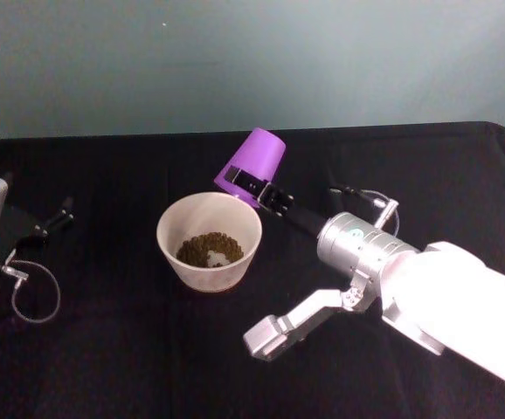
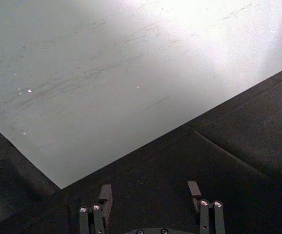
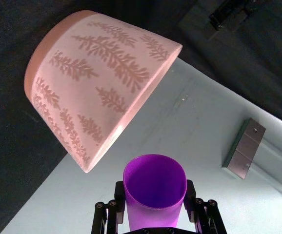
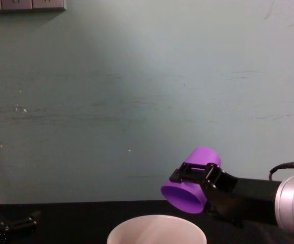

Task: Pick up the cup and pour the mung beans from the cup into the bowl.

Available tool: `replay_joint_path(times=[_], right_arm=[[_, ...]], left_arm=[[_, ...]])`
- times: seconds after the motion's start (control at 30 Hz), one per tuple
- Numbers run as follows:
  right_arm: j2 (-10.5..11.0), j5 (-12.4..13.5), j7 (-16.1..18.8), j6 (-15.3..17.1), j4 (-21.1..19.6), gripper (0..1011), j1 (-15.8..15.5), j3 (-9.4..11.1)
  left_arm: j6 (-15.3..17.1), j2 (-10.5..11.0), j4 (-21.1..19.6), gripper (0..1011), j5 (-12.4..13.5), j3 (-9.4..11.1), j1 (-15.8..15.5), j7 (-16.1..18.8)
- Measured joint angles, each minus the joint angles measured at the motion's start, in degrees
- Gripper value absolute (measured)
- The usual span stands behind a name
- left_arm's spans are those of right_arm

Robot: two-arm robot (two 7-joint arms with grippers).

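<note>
The right gripper (image 1: 252, 185) has its jaws clenched across the side wall of the small, bright purple, tapered plastic cup (image 1: 259, 155). The cup is held in the air, steeply tilted, with its base up and away from the robot and its mouth angled down toward the wide, round, pale pinkish bowl (image 1: 204, 278). In the chest view the mouth hangs above the right part of the bowl's rim without touching it. In the right wrist view the visible part of the cup's interior is bare purple, with no contents showing. A heap of brown-green mung beans (image 1: 207, 249) lies in the bottom of the bowl, which stands upright on the black cloth-covered counter (image 1: 130, 349). No spilled beans can be made out on the counter around it. Judged from this, pick-up is complete and the pour is at or near its end. The remaining work would be to confirm that the cup has emptied and to return it upright. The left gripper (image 2: 150, 195) is parked at the counter's left edge, jaws released and holding nothing.
</note>
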Motion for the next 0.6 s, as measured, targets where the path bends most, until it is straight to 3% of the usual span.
replay_joint_path(times=[0.03, 0.17, 0.2, 0.3, 0.33, 0.37, 0.4, 0.43, 0.47, 0.5, 0.53, 0.6], right_arm=[[0.0, 0.47, 0.0, -0.02, -0.06, 720, -0.07, 0.17], [-0.19, 6.62, -0.01, -0.82, -0.4, 720, -1.01, 2.72], [-0.36, 10.37, -0.01, -1.43, -0.49, 720, -1.6, 4.48], [-0.86, 17.91, 0.38, -2.53, -0.61, 720, -2.81, 7.76], [-1.38, 24.47, 1.47, -3.58, -0.68, 720, -3.8, 10.57], [-1.73, 28.3, 2.15, -4.08, -0.68, 720, -4.36, 12.23], [-2.72, 35.57, 3.41, -4.86, -0.47, 720, -5.51, 15.41], [-2.72, 35.57, 3.41, -4.86, -0.47, 720, -5.51, 15.41], [-3.81, 42.46, 4.81, -5.38, 0.15, 720, -6.51, 18.44], [-4.48, 45.43, 5.66, -5.48, 0.56, 720, -6.95, 19.94], [-5.89, 51.45, 7.27, -5.42, 1.42, 720, -7.77, 22.74], [-7.82, 58.71, 9.76, -4.67, 2.81, 720, -8.64, 26.2]], left_arm=[[0.0, 0.0, 0.0, 1000, 0.0, 0.0, 0.0, 0.0], [0.0, 0.0, 0.0, 1000, 0.0, 0.0, 0.0, 0.0], [0.0, 0.0, 0.0, 1000, 0.0, 0.0, 0.0, 0.0], [0.0, 0.0, 0.0, 1000, 0.0, 0.0, 0.0, 0.0], [0.0, 0.0, 0.0, 1000, 0.0, 0.0, 0.0, 0.0], [0.0, 0.0, 0.0, 1000, 0.0, 0.0, 0.0, 0.0], [0.0, 0.0, 0.0, 1000, 0.0, 0.0, 0.0, 0.0], [0.0, 0.0, 0.0, 1000, 0.0, 0.0, 0.0, 0.0], [0.0, 0.0, 0.0, 1000, 0.0, 0.0, 0.0, 0.0], [0.0, 0.0, 0.0, 1000, 0.0, 0.0, 0.0, 0.0], [0.0, 0.0, 0.0, 1000, 0.0, 0.0, 0.0, 0.0], [0.0, 0.0, 0.0, 1000, 0.0, 0.0, 0.0, 0.0]])
